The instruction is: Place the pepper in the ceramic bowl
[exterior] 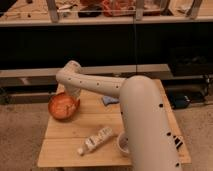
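One wooden table (70, 135) carries everything here — the orange ceramic bowl (63, 106) sits at its far-left corner, and the arm (100, 86) reaches across to it so that the gripper (74, 96) hangs just over the bowl's right rim. Its tip is blurred but visible, though the pepper cannot be picked out. Right of the bowl lies a blue cloth (109, 100); nearer the front edge, a white bottle (96, 140) lies on its side beside a small white cup (123, 143).

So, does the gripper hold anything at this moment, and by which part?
It cannot be told: the gripper is over the ceramic bowl, visible but blurred, and no pepper shows.
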{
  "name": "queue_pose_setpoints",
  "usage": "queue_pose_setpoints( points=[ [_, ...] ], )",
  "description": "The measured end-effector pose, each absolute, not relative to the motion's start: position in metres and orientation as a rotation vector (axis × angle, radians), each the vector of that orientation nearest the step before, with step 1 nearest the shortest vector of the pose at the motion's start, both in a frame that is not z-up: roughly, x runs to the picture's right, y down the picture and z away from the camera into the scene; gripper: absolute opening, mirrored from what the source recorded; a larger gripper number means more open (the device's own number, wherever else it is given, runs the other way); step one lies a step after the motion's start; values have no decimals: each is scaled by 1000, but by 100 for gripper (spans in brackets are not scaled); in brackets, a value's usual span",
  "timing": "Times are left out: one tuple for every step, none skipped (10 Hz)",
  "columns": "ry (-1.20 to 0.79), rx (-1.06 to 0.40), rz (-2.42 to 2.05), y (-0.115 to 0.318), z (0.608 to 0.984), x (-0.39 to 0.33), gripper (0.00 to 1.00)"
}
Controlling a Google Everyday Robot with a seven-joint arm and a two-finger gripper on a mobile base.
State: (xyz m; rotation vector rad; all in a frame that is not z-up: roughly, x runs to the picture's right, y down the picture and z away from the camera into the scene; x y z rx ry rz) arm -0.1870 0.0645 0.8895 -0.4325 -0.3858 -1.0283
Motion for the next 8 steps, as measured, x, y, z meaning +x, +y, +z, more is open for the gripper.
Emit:
queue_pose_setpoints(
  points=[
    [-387,-433,-1028,65,890,-187,50],
    [-387,-433,-1028,65,891,-187,60],
    [-387,-433,-1027,65,891,-187,72],
    [-387,-432,-1026,65,891,-187,78],
    [-387,-432,-1027,65,892,-187,80],
    [-387,-431,-1027,65,892,-188,80],
    [-388,-431,-1027,65,893,-188,80],
    [-388,-431,-1027,66,893,-188,78]
  ],
)
